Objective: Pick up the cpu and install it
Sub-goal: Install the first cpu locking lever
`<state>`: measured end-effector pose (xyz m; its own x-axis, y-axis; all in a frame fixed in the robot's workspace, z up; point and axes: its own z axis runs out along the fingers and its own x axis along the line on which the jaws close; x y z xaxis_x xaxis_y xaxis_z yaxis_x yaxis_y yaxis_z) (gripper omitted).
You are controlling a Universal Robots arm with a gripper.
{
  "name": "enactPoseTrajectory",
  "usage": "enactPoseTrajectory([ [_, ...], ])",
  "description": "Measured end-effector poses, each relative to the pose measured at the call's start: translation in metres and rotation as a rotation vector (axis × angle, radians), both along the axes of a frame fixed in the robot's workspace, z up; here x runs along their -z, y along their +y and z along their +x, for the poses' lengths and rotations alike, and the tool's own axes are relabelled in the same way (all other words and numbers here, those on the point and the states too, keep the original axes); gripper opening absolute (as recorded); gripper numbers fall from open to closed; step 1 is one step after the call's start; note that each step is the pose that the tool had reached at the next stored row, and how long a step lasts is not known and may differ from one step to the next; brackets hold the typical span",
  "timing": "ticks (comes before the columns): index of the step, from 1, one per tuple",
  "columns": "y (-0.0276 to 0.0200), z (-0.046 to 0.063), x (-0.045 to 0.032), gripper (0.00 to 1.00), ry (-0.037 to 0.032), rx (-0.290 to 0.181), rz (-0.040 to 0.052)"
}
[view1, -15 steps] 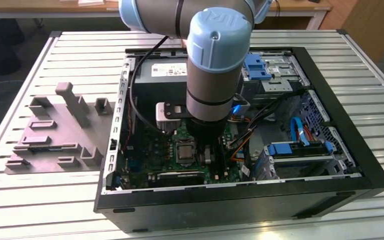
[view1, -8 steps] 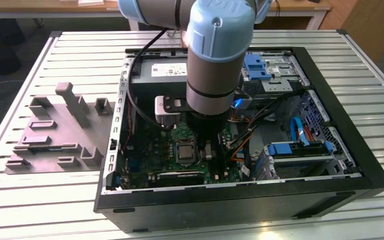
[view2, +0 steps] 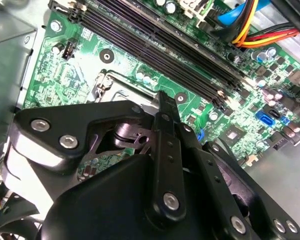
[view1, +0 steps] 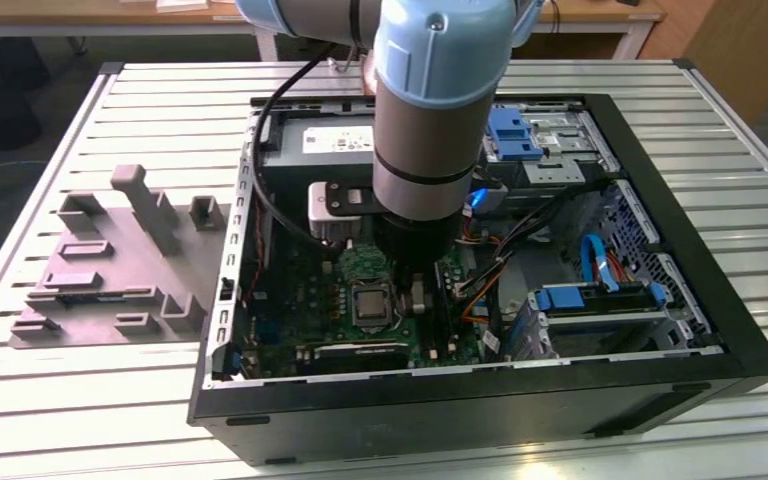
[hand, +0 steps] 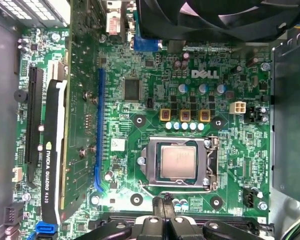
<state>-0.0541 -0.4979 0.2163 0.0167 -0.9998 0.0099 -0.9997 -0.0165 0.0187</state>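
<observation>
The cpu [hand: 177,161], a small square chip with a pale silver top, lies flat inside the dark metal socket frame [hand: 208,165] on the green motherboard [hand: 155,105]. My gripper [hand: 165,206] hovers just beside the socket, on the side of the black memory slots, with its two black fingertips pressed together and nothing between them. In the second wrist view the gripper [view2: 162,102] shows as one narrow closed tip above the board. In the exterior view the arm reaches down into the open computer case [view1: 704,330], with the gripper [view1: 411,285] next to the socket frame [view1: 371,300].
A black graphics card [hand: 52,150] stands along one side of the board and a black fan [hand: 215,15] sits beyond the socket. Memory slots [view2: 155,45] and coloured cables [view2: 250,25] run close by. A grey moulded fixture [view1: 117,270] lies on the table at the exterior view's left.
</observation>
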Motion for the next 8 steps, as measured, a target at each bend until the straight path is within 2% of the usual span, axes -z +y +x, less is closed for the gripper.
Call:
enactPoseTrajectory([
  [8,0.0,0.0,-0.0001,0.11,0.0001,0.0,0.0036],
])
